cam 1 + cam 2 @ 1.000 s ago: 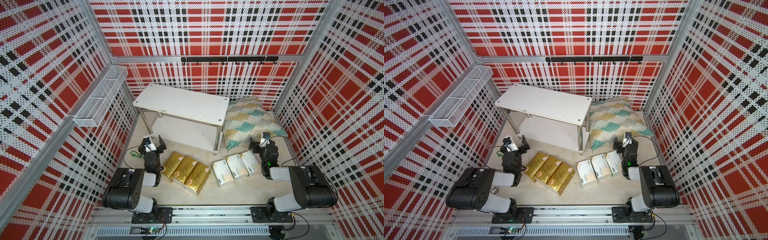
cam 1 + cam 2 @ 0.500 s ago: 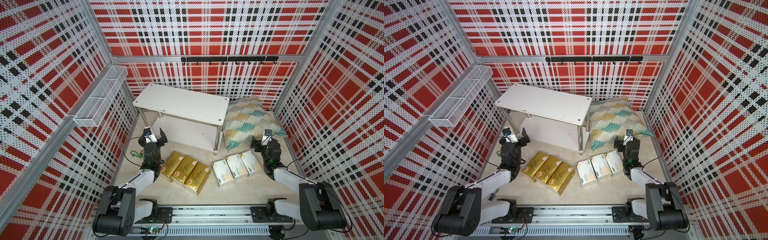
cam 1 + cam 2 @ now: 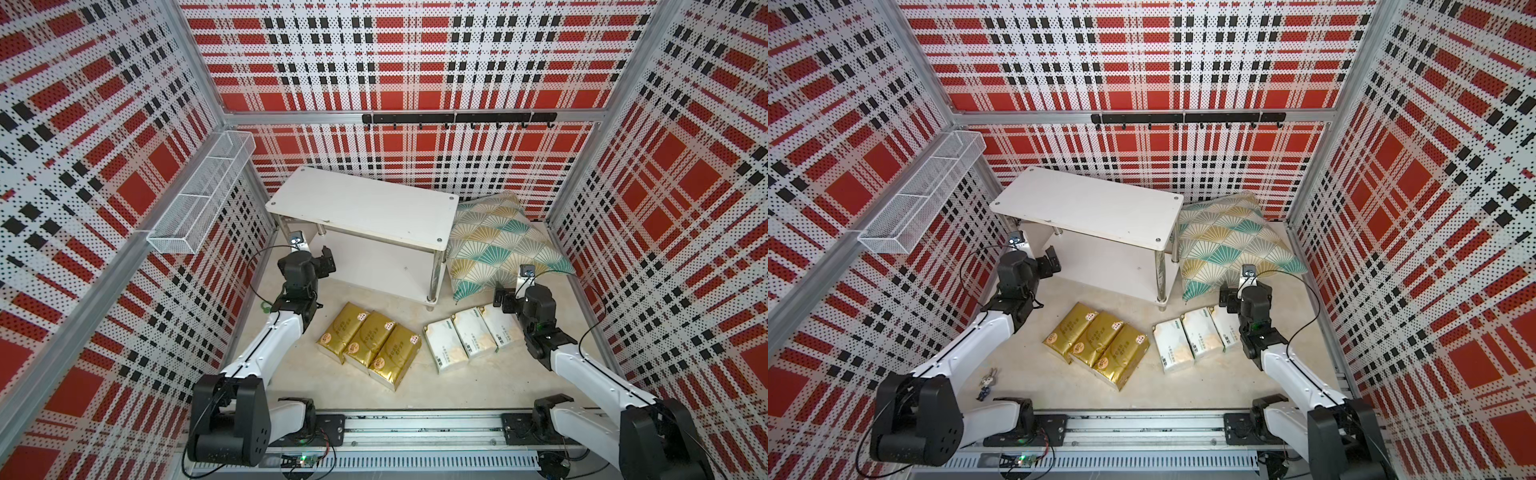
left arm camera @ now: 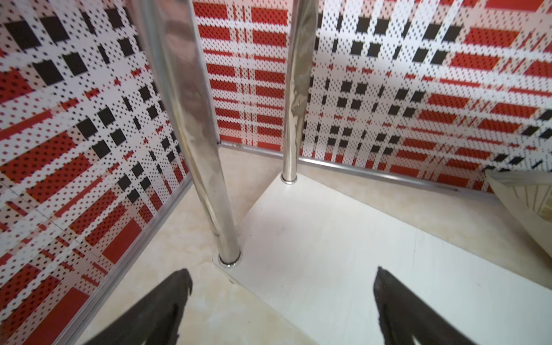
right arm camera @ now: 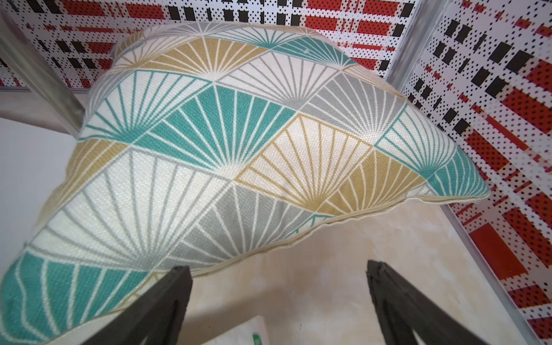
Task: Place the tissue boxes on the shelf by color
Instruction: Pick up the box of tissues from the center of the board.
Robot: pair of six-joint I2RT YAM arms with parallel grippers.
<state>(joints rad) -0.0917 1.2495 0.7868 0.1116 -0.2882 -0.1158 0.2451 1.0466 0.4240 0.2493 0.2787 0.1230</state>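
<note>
Resting near the released left hand (image 4: 281,270), shiny gold brick-shaped tissue boxes (image 3: 369,345); soft white tissue boxes (image 3: 469,338) beside the released right hand (image 5: 274,264).

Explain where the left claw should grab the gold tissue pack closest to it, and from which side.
Probably from above, pinching that gold tissue pack across its narrow width, mid-length. It lies flat with its outer long side free; the other side touches the next gold pack, so one finger would have to wedge into that seam. The left gripper is open.

Prob. lab test cell: plaid pegboard walls (image 3: 415,62), alu frame, arms on rail (image 3: 415,428).
</note>
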